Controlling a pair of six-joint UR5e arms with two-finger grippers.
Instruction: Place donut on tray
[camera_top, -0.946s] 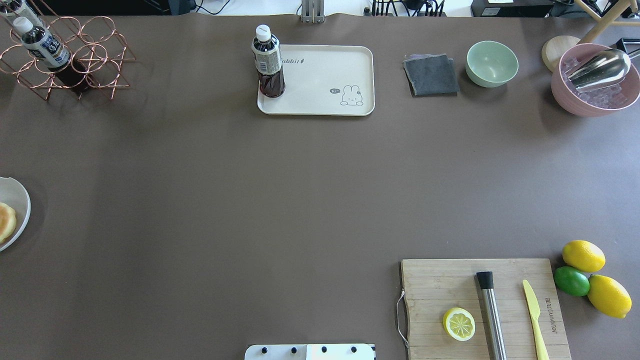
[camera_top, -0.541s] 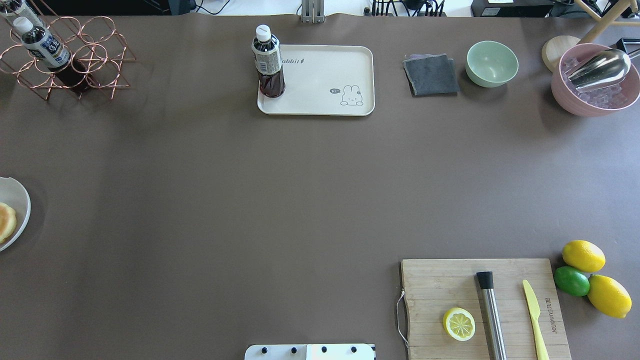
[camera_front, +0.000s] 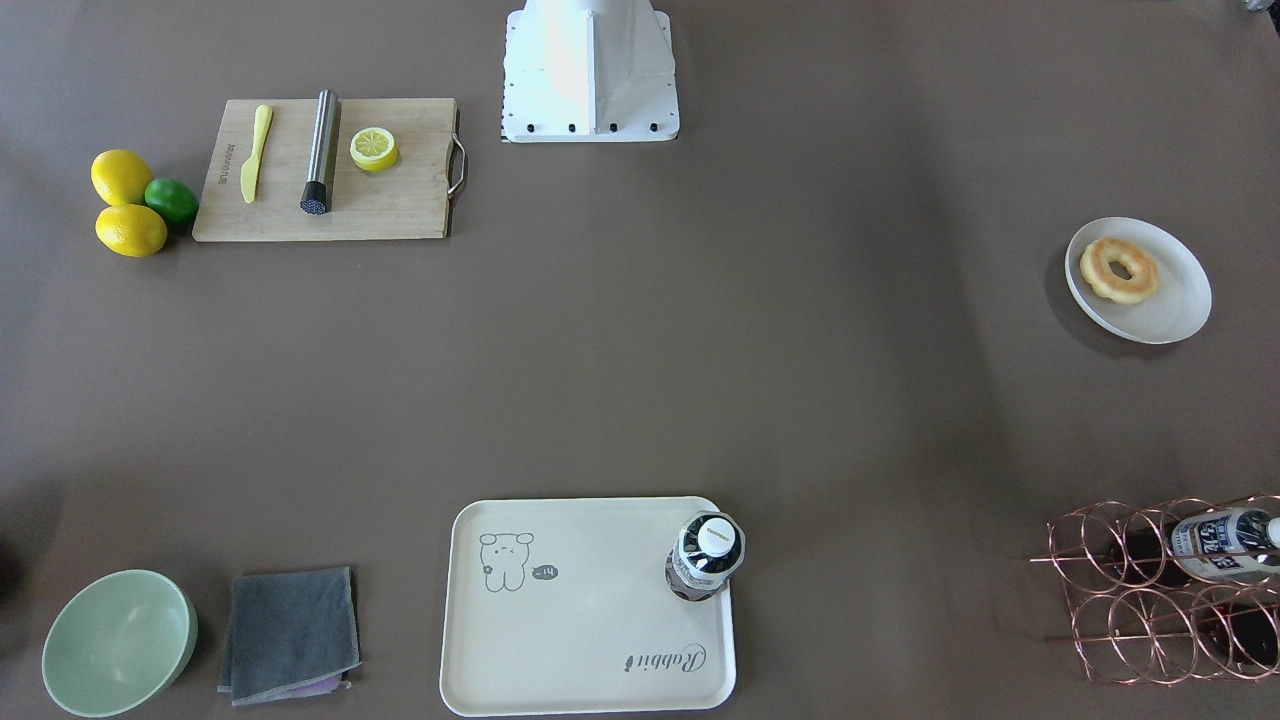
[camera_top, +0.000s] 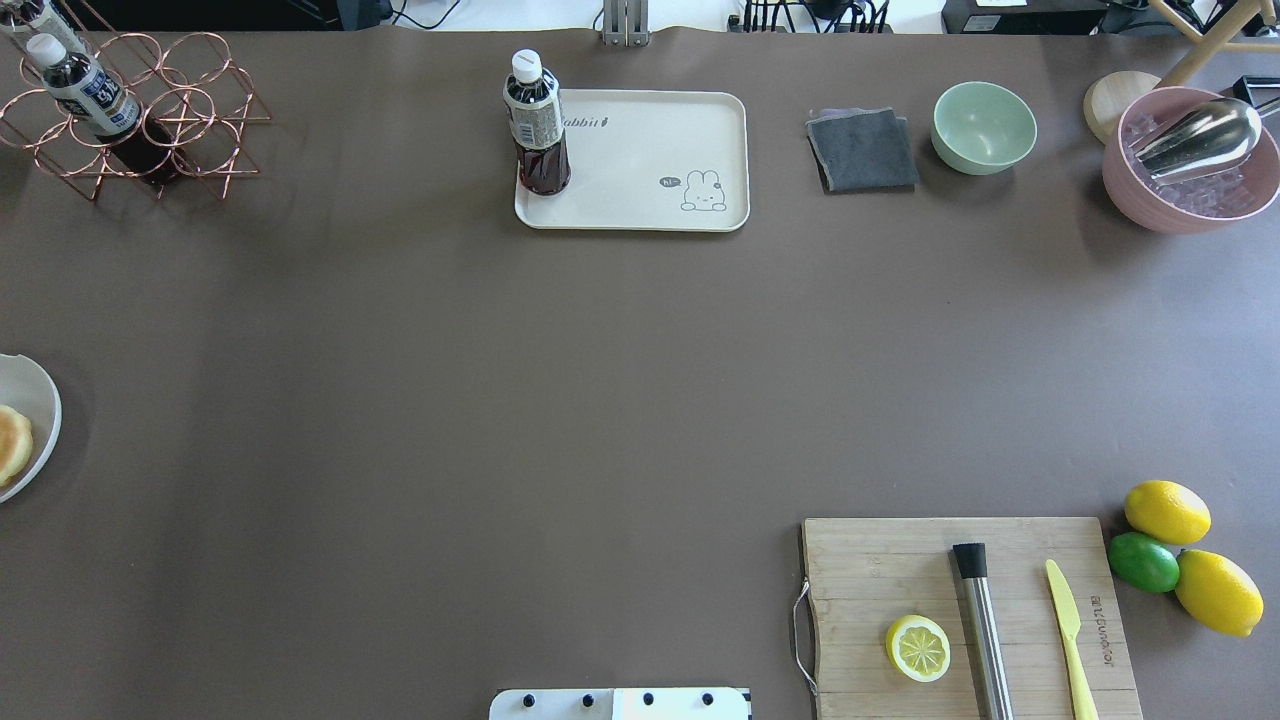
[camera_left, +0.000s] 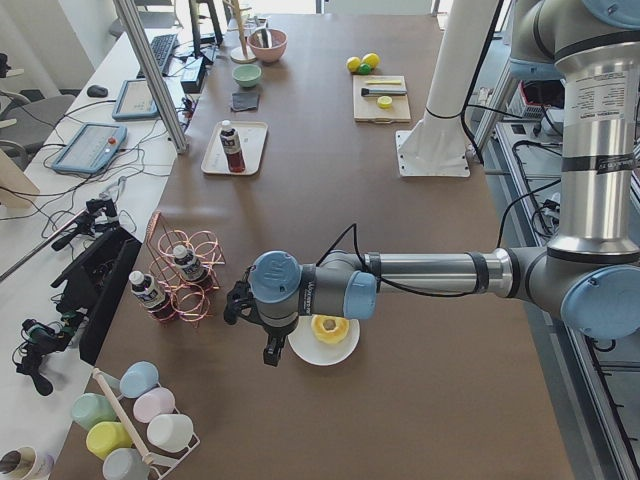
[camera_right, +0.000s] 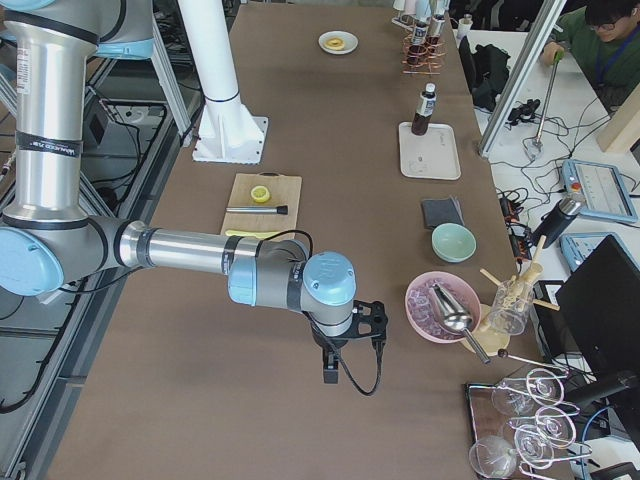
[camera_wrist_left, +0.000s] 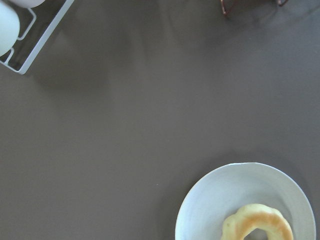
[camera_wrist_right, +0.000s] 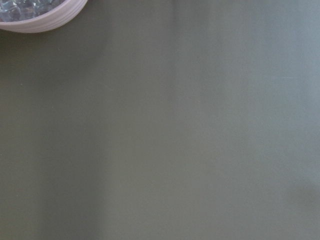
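Note:
The golden-yellow donut (camera_front: 1119, 269) lies on a round off-white plate (camera_front: 1165, 310) at the table's left end. It also shows in the left wrist view (camera_wrist_left: 257, 225) and at the edge of the overhead view (camera_top: 12, 443). The cream tray (camera_front: 600, 610) with the rabbit drawing lies at the table's far side (camera_top: 640, 150), with a dark drink bottle (camera_top: 537, 125) upright on one corner. My left gripper (camera_left: 270, 353) hovers just beside the plate in the exterior left view only. My right gripper (camera_right: 330, 375) hangs near the pink bowl. I cannot tell whether either is open or shut.
A wooden cutting board (camera_top: 880, 570) holds a halved lemon (camera_top: 918, 648), a steel muddler and a yellow knife. Lemons and a lime (camera_top: 1143, 561) lie beside it. A grey cloth (camera_top: 862, 150), green bowl (camera_top: 984, 126), pink ice bowl (camera_top: 1190, 160) and copper bottle rack (camera_top: 140, 110) line the far side.

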